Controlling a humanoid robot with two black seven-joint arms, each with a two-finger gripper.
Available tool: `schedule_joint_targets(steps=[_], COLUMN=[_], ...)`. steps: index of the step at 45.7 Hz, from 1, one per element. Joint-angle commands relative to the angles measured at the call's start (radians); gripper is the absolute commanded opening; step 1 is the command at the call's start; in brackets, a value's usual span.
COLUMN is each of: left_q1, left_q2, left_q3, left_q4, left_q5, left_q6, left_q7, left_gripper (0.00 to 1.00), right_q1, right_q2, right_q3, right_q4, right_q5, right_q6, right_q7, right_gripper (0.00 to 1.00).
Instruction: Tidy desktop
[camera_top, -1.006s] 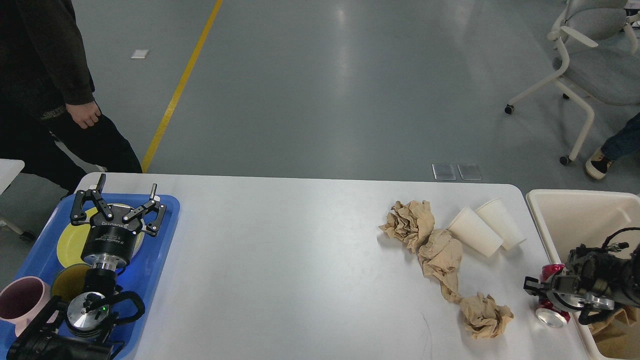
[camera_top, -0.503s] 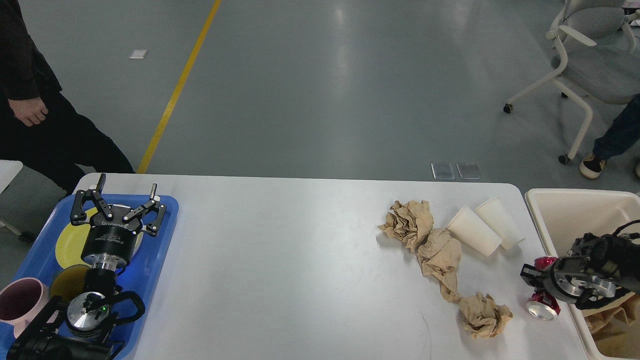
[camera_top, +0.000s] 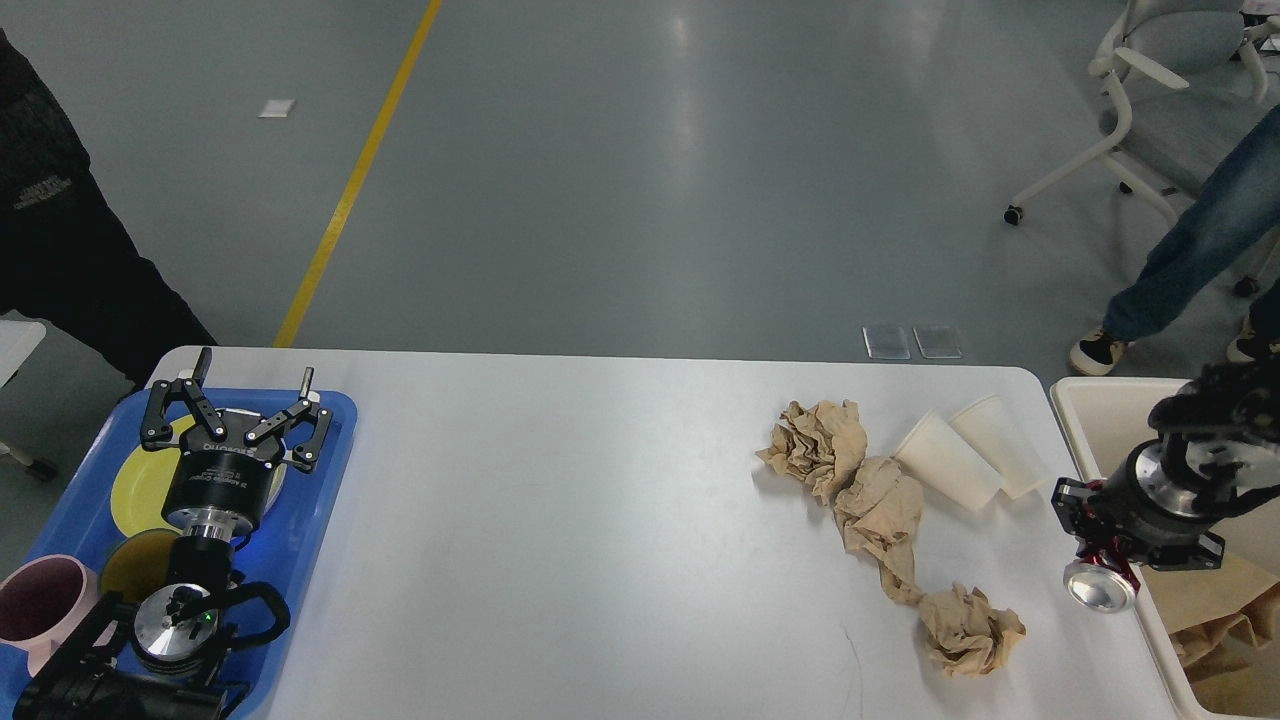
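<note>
The white desktop (camera_top: 560, 520) carries three crumpled brown paper wads (camera_top: 815, 440), (camera_top: 880, 515), (camera_top: 970, 630) and two white paper cups (camera_top: 945, 462), (camera_top: 1000, 445) lying on their sides at the right. My right gripper (camera_top: 1105, 560) is shut on a red can (camera_top: 1100, 588) and holds it over the desktop's right edge, beside the cream bin (camera_top: 1100, 420); the can's silver end faces me. My left gripper (camera_top: 256, 365) is open and empty above the blue tray (camera_top: 320, 480) at the far left.
The tray holds a yellow plate (camera_top: 135, 485), a dark yellow bowl (camera_top: 130, 565) and a pink mug (camera_top: 40, 605). Brown paper (camera_top: 1230, 620) lies in the bin. A person (camera_top: 60, 260) stands at back left; legs (camera_top: 1180, 250) and a chair (camera_top: 1160, 100) are at back right.
My right gripper has risen and swung toward the bin with the red can, turning it more upright. The left arm has not moved. Both people have shifted.
</note>
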Motion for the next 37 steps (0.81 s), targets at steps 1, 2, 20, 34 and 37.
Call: schedule_joint_targets(steps=[1, 2, 20, 34, 37], left_q1=[0.000, 0.000, 0.000, 0.000, 0.000], left_q2=[0.000, 0.000, 0.002, 0.000, 0.000], left_q3=[0.000, 0.000, 0.000, 0.000, 0.000], left_q4=[0.000, 0.000, 0.000, 0.000, 0.000], left_q5=[0.000, 0.000, 0.000, 0.000, 0.000], left_q6=[-0.001, -0.001, 0.001, 0.001, 0.001], left_q7=[0.000, 0.000, 0.000, 0.000, 0.000], left_gripper=[0.96, 0.96, 0.96, 0.96, 0.96], right_q1=[0.237, 0.277, 0.839, 0.827, 0.815], right_q2=[0.000, 0.007, 0.145, 0.025, -0.016], right_q3=[-0.100, -0.120, -0.265, -0.353, -0.401], right_q4=[0.169, 0.196, 0.556, 0.524, 0.490], right_q5=[0.022, 0.036, 0.212, 0.211, 0.206], right_q6=[0.055, 0.058, 0.239, 0.192, 0.164], right_q7=[-0.002, -0.002, -0.001, -0.001, -0.001], right_gripper=[0.00, 0.00, 0.00, 0.00, 0.00])
